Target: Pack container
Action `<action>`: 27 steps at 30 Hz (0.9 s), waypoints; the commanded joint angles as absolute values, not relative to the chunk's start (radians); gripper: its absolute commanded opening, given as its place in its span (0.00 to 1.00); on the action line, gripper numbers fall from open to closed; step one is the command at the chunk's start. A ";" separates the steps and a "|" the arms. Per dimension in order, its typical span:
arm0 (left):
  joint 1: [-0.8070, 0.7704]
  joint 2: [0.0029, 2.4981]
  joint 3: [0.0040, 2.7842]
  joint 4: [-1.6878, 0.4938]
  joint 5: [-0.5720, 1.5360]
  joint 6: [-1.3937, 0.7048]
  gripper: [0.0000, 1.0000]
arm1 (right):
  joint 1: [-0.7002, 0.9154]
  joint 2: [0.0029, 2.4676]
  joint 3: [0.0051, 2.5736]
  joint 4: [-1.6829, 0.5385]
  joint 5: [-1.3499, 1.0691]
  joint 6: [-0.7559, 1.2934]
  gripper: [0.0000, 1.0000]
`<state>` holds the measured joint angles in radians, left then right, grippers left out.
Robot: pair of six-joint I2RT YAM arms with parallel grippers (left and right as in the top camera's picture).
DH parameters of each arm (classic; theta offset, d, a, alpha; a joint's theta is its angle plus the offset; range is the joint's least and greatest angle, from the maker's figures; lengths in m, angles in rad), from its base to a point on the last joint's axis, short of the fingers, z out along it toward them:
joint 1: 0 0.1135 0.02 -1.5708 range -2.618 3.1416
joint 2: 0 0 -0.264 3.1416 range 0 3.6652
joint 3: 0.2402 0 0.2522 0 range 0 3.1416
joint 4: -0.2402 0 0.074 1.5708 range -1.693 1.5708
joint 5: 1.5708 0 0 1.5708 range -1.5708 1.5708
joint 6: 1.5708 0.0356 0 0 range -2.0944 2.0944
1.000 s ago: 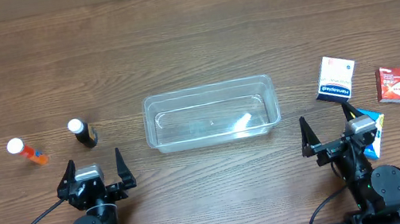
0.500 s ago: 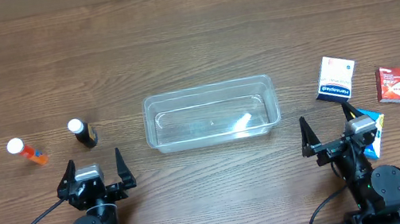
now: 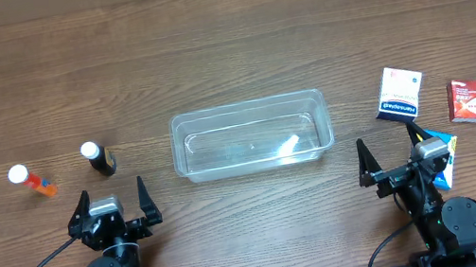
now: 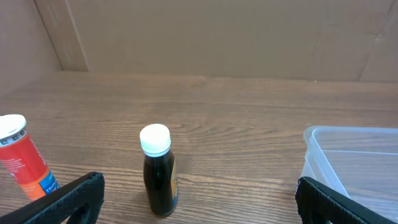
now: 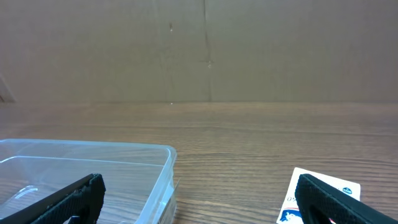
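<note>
The clear plastic container (image 3: 245, 106) sits in the middle of the table with nothing in it but a bright glint. It shows at the right of the left wrist view (image 4: 348, 155) and at the left of the right wrist view (image 5: 93, 149). My left gripper (image 3: 113, 197) is open and empty, just near of a dark bottle with a white cap (image 3: 98, 158), which stands upright between the jaws' lines in the left wrist view (image 4: 158, 174). My right gripper (image 3: 389, 150) is open and empty, right of the container's near right corner.
An orange bottle with a white cap (image 3: 30, 179) stands at the far left (image 4: 25, 158). A white-and-blue box (image 3: 400, 93) and a red box (image 3: 469, 101) lie at the right. A blue box (image 3: 445, 158) lies beside the right arm.
</note>
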<state>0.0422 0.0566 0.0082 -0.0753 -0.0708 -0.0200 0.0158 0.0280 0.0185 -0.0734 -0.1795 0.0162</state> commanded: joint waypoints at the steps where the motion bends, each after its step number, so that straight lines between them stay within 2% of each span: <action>1: 0.052 0.045 0.054 -0.118 -0.058 -0.041 1.00 | 0.025 0.019 0.046 -0.109 -0.158 0.032 1.00; 7: 0.052 0.078 0.215 -0.239 -0.060 -0.080 1.00 | 0.025 0.088 0.147 -0.153 -0.096 0.109 1.00; 11: 0.052 0.205 0.385 -0.329 -0.073 -0.113 1.00 | 0.025 0.231 0.296 -0.205 -0.087 0.132 1.00; 21: 0.052 0.674 0.845 -0.636 -0.092 -0.113 1.00 | 0.025 0.700 0.764 -0.477 -0.091 0.131 1.00; 27: 0.052 0.977 1.152 -0.885 -0.072 -0.113 1.00 | 0.023 0.989 1.053 -0.754 -0.091 0.123 1.00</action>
<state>0.0422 0.8501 1.0046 -0.8062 -0.0837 -0.1017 0.0204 0.8745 0.9192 -0.6636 -0.0971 0.1272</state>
